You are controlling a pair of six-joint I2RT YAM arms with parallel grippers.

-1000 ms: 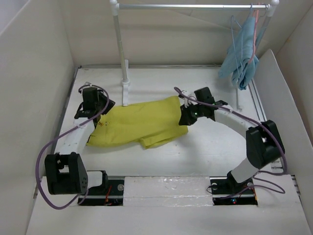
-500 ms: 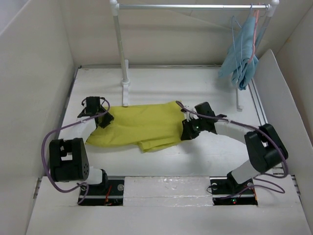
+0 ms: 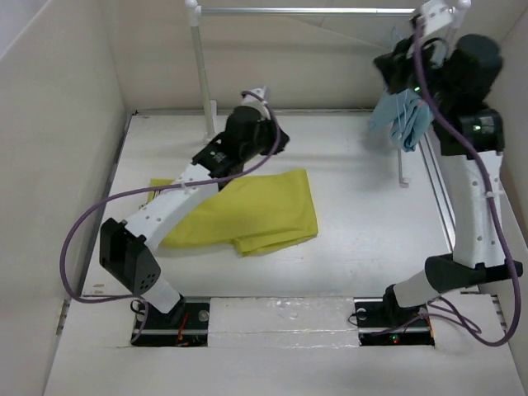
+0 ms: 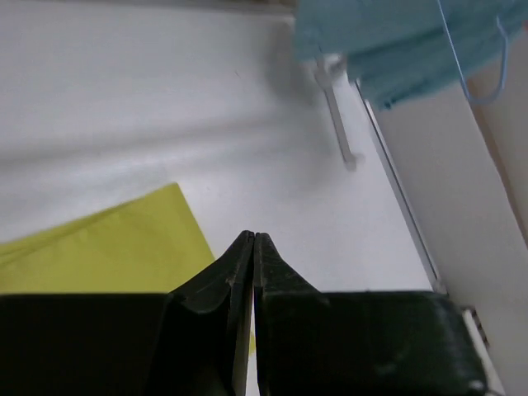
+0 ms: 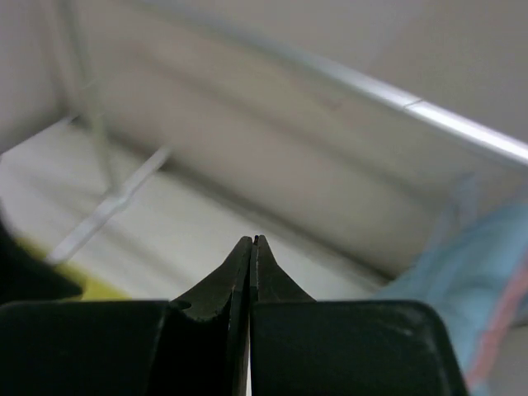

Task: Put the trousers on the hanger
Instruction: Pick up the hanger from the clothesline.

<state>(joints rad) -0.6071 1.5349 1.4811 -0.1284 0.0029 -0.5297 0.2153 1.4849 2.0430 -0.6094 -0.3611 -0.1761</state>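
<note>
The mustard yellow-green trousers (image 3: 247,210) lie flat and folded on the white table; no gripper touches them. Their edge shows in the left wrist view (image 4: 107,247). My left gripper (image 3: 276,144) is shut and empty, held above the table behind the trousers' far right corner; its jaws (image 4: 253,237) are pressed together. My right gripper (image 3: 389,68) is shut and empty, raised high beside the light-blue cloth (image 3: 406,111) near the rail; its jaws (image 5: 252,239) are closed. A thin pale-blue wire of the hanger (image 4: 454,51) hangs by that cloth; in the top view the arm hides most of it.
A metal rail (image 3: 305,11) spans the back on a white post (image 3: 200,82) with a foot (image 3: 213,153). The rack's right foot (image 3: 402,169) stands under the light-blue cloth. A slanted white panel (image 3: 450,140) and side walls close the workspace.
Both grippers left the trousers. The left arm swung from the trousers' left end to the back middle. The right arm rose from the trousers' right edge up to the rail beside the blue cloth.
</note>
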